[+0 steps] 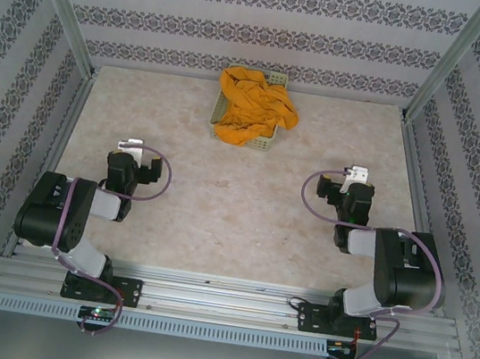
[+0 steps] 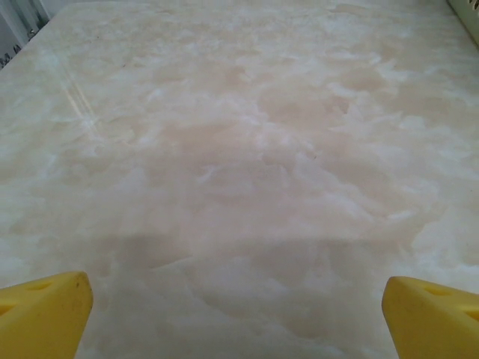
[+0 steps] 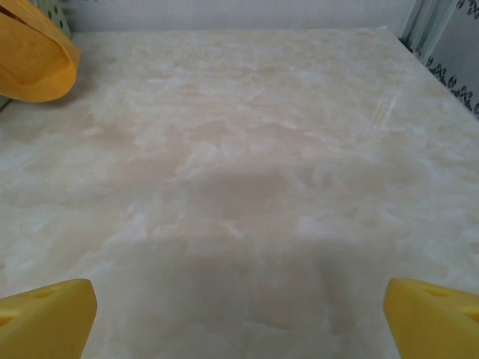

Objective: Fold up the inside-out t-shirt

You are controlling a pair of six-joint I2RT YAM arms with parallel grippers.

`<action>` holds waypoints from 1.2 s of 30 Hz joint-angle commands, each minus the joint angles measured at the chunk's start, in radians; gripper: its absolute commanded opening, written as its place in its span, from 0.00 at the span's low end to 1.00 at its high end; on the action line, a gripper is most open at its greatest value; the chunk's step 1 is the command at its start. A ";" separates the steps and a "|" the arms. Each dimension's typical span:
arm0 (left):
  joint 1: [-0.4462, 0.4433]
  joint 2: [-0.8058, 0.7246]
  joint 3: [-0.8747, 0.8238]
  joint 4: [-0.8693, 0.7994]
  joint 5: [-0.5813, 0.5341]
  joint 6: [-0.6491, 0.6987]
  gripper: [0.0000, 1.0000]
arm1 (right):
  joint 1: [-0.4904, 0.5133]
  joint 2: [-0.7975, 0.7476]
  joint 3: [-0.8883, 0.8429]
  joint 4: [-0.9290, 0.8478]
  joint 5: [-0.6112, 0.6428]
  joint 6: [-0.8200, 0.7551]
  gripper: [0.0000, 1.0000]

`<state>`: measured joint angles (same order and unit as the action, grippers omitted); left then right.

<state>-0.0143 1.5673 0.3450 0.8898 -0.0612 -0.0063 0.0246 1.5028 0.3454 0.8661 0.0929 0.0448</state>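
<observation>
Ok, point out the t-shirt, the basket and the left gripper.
t-shirt (image 1: 253, 102): top view, middle of the bunched cloth.
basket (image 1: 262, 143): top view, near rim.
left gripper (image 2: 238, 310): left wrist view, midway between its fingertips.

The worktop (image 1: 218, 203) is a smooth, beige marbled surface with a faint sheen; pale streaks of reflected light cross it in both wrist views. The t-shirt (image 1: 253, 105) is soft orange-yellow cloth, matt and rumpled into folds, heaped in a basket (image 1: 259, 144) of pale green perforated plastic. The left tool (image 2: 238, 318) and right tool (image 3: 239, 318) end in fingertips (image 2: 45, 314) of matt yellow plastic. The arm housings (image 1: 54, 215) are black and grey, smooth and slightly glossy. The rails (image 1: 222, 301) along the near edge are ridged, silvery metal, and the walls (image 1: 262, 34) carry a matt printed pattern.
</observation>
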 commanded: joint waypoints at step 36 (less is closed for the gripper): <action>-0.021 -0.055 -0.069 0.201 -0.117 -0.008 1.00 | 0.008 -0.060 0.010 0.043 -0.023 -0.025 0.98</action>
<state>-0.0254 1.5700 0.3344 0.9684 -0.1558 -0.0063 0.0299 1.5036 0.3580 0.8860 0.0937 0.0437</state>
